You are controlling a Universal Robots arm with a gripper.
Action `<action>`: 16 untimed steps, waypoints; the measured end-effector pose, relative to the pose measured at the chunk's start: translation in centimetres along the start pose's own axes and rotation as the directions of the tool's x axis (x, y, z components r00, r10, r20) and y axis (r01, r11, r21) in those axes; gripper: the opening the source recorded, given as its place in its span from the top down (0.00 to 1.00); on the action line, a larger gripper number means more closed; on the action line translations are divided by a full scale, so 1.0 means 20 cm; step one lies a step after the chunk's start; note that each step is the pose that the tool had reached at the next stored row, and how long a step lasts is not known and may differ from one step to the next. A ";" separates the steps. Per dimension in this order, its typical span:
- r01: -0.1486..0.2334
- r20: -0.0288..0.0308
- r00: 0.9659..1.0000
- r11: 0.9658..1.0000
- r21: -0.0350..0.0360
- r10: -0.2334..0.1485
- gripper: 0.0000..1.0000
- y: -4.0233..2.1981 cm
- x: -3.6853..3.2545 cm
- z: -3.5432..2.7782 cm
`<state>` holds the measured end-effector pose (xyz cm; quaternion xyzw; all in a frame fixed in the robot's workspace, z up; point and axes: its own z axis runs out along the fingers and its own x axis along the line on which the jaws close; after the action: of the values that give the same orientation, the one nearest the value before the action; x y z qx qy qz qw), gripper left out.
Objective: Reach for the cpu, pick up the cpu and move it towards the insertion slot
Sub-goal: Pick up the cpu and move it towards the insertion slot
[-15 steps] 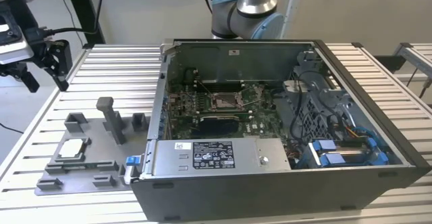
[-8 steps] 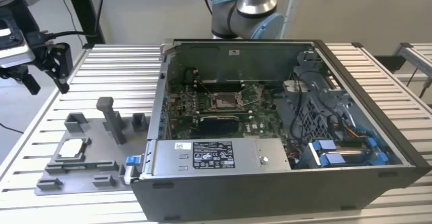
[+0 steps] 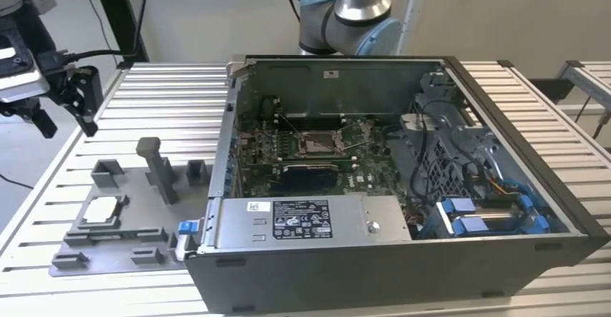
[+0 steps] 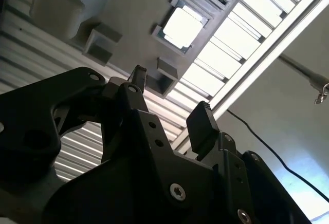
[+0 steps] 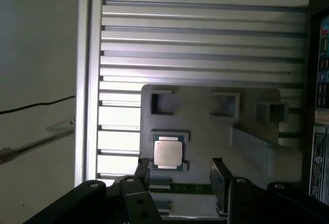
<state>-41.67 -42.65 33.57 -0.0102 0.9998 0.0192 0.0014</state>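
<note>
Tho ungripped: 1 cpu [image 5: 167, 152], 2 fingers [image 5: 218, 180]

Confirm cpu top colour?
The cpu top is pale silvery-white; clearest in the first wrist view.

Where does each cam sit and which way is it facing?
Exterior view: raised, off-arm, looks down on computer case, insertion slot, grey fixture; shows arm, gripper.
First wrist view: on wrist, looks past open fingers at fixture.
Second wrist view: on wrist, obliquely past fingers at fixture.
Shared: all show the cpu lying in the fixture.
</note>
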 end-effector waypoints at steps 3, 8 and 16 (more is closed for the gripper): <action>0.000 0.000 1.000 1.000 0.000 0.000 1.00 -0.010 0.006 0.012; 0.000 0.000 1.000 1.000 0.000 0.000 1.00 -0.037 0.022 0.043; 0.000 -0.001 1.000 1.000 0.000 0.000 0.00 -0.041 0.022 0.100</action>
<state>-42.09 -43.39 31.53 -0.0102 0.9998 0.0192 0.0010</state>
